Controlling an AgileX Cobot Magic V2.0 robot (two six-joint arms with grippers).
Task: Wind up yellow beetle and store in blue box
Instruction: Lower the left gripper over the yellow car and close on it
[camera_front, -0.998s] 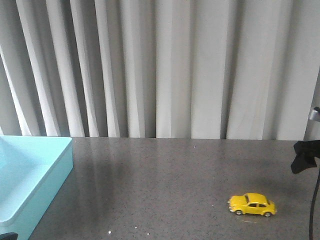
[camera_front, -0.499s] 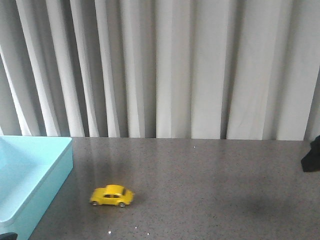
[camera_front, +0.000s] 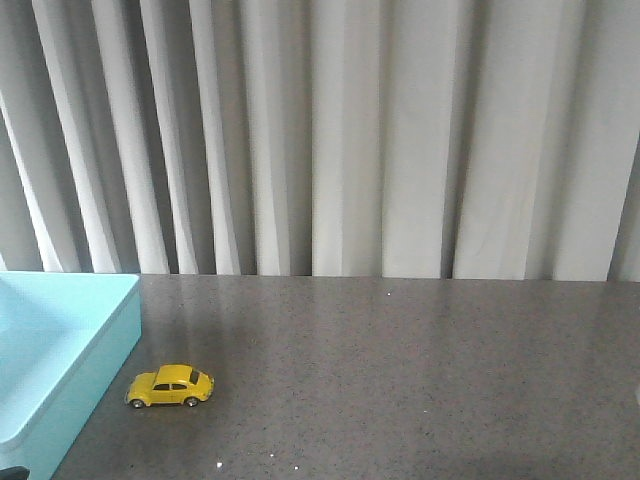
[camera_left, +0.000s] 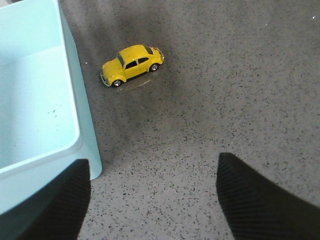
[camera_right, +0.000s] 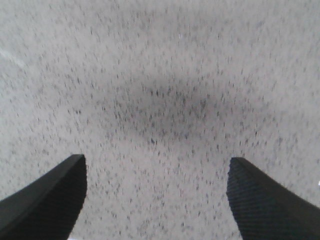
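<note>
Resting yellow beetle (camera_left: 132, 65) apart from open left hand (camera_left: 152, 200)

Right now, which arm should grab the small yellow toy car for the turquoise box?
Left, probably. The small yellow toy car sits just beside the turquoise box, ahead of the open left gripper. The open right gripper sees only bare tabletop.

Nothing readable anywhere, no lettering or logos on the yellow beetle (camera_left: 131, 65) or the blue box (camera_left: 75, 107).
</note>
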